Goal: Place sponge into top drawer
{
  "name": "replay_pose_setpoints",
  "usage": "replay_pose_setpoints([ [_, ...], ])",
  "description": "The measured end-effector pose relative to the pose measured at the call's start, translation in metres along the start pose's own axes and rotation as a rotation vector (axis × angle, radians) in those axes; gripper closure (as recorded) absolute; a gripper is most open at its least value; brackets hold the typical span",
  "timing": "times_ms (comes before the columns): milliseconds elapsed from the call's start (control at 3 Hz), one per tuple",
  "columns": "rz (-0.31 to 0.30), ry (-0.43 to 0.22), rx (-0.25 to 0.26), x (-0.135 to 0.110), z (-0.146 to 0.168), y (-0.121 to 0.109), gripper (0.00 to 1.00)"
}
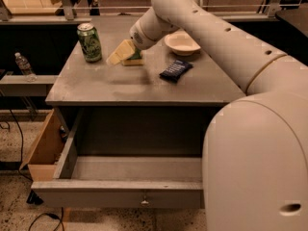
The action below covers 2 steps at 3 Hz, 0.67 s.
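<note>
The sponge (pixel 134 59), dark green over yellow foam, lies on the grey table top (pixel 139 83) to the right of the green can (pixel 90 43). My gripper (pixel 120 53) hangs over the sponge's left side and hides most of it. The top drawer (pixel 120 189), wide and grey with a small knob on its front, stands pulled out below the table and holds nothing that I can see. My arm reaches in from the right and covers the drawer's right end.
A dark blue snack packet (pixel 175 70) lies right of the sponge. A white bowl (pixel 182 43) sits behind it. A cardboard box stands open at lower left. A water bottle (pixel 24 66) stands on a shelf at far left.
</note>
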<state>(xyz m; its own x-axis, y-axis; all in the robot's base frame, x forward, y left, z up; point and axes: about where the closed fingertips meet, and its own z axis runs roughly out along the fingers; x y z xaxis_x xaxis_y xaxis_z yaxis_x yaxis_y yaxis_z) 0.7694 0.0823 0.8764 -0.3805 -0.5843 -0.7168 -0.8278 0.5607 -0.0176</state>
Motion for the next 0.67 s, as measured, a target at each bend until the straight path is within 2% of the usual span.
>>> replay_pose_setpoints([
  [333,0.041,0.012,0.026,0.0045,0.0078,-0.0130,0.00],
  [667,0.078,0.032,0.031,0.0144,0.0163,-0.0217,0.18],
])
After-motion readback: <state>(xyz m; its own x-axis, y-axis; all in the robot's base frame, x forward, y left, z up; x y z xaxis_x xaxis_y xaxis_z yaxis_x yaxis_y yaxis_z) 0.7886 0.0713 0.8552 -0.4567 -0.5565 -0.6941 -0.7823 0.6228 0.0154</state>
